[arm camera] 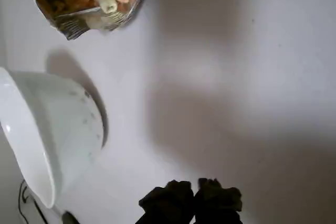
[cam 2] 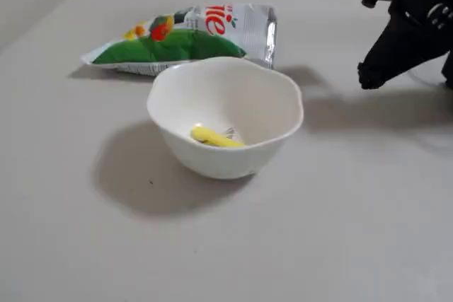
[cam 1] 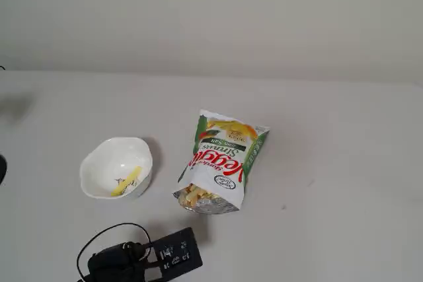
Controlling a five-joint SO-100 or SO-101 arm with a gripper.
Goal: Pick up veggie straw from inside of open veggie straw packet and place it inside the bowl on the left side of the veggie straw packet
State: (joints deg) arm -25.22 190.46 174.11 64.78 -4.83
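Note:
A yellow veggie straw (cam 1: 127, 181) (cam 2: 214, 138) lies inside the white scalloped bowl (cam 1: 99, 163) (cam 2: 276, 104) (arm camera: 63, 140). The veggie straw packet (cam 1: 223, 160) (cam 2: 177, 37) lies flat to the right of the bowl in a fixed view, its silvery open mouth (arm camera: 89, 3) showing pale and orange straws. My black gripper (cam 2: 369, 76) (arm camera: 195, 195) hovers above the table near the bowl and the packet's mouth. Its fingertips are together and hold nothing.
The arm's black body (cam 1: 142, 259) and a cable sit at the bottom edge of a fixed view, below the bowl. The grey table (cam 1: 330, 183) stretches right of the packet.

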